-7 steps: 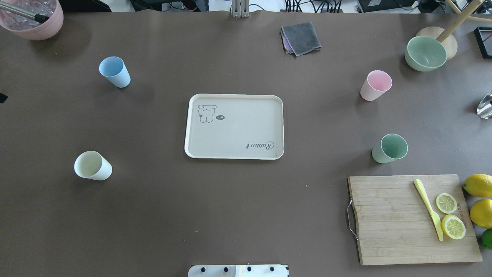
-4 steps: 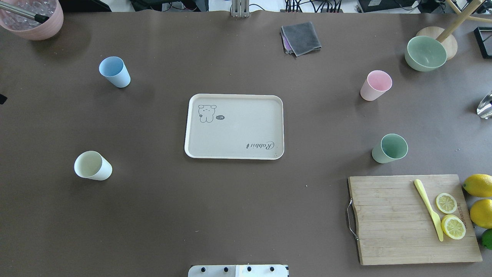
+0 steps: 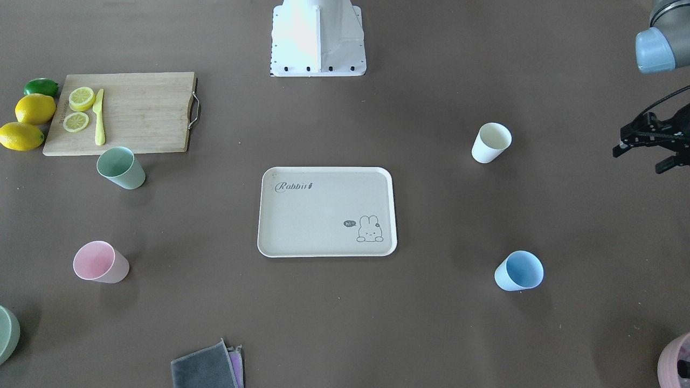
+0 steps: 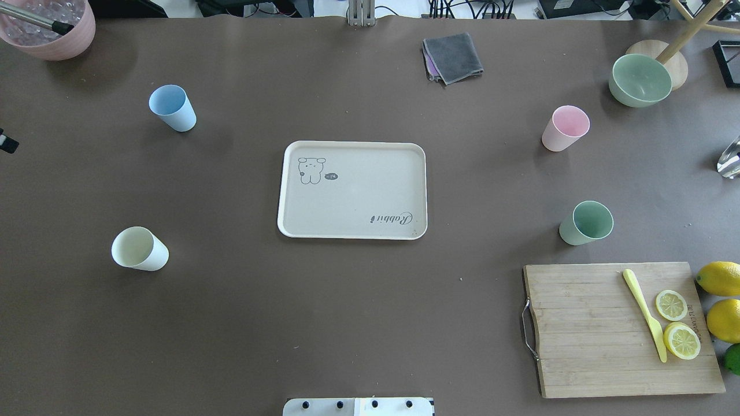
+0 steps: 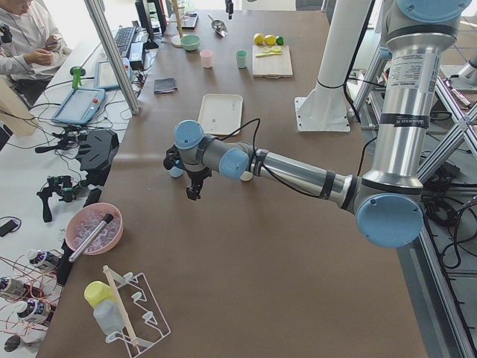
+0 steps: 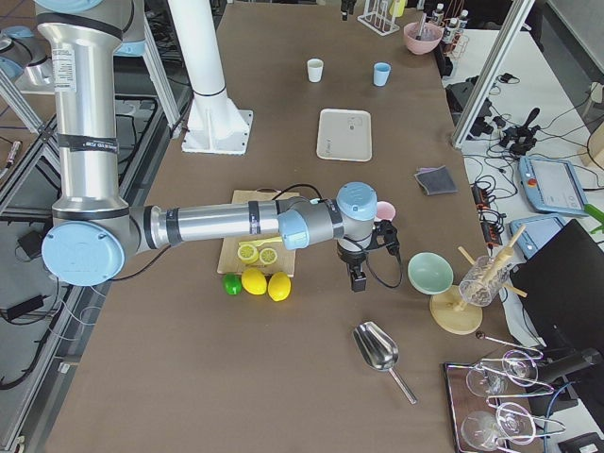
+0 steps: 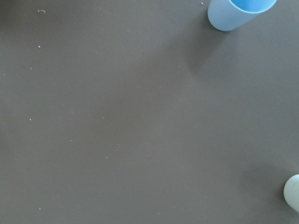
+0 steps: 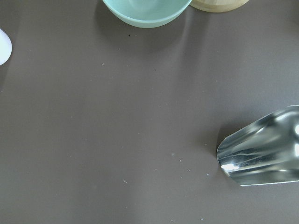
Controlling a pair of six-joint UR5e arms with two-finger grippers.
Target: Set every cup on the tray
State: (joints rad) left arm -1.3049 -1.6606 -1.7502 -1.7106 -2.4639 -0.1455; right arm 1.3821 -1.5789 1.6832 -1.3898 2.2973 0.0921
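The brown matte bench (image 4: 358,323) carries the tray (image 4: 358,190) at mid-frame in the overhead view. All four cups stand off it: the blue cup (image 4: 172,108) upper left, the cream cup (image 4: 139,248) lower left, the pink cup (image 4: 565,128) upper right, and the green cup (image 4: 585,223) just above the cutting board (image 4: 601,335).

The front-facing view shows the left claw (image 3: 640,160) at its right edge, fingers spread. The right claw (image 6: 359,280) appears only in the right side view, near a green bowl (image 6: 429,272); it is spread too.

Only the side views show the room: aluminium posts (image 5: 112,52) and an operator (image 5: 26,37) at upper left.
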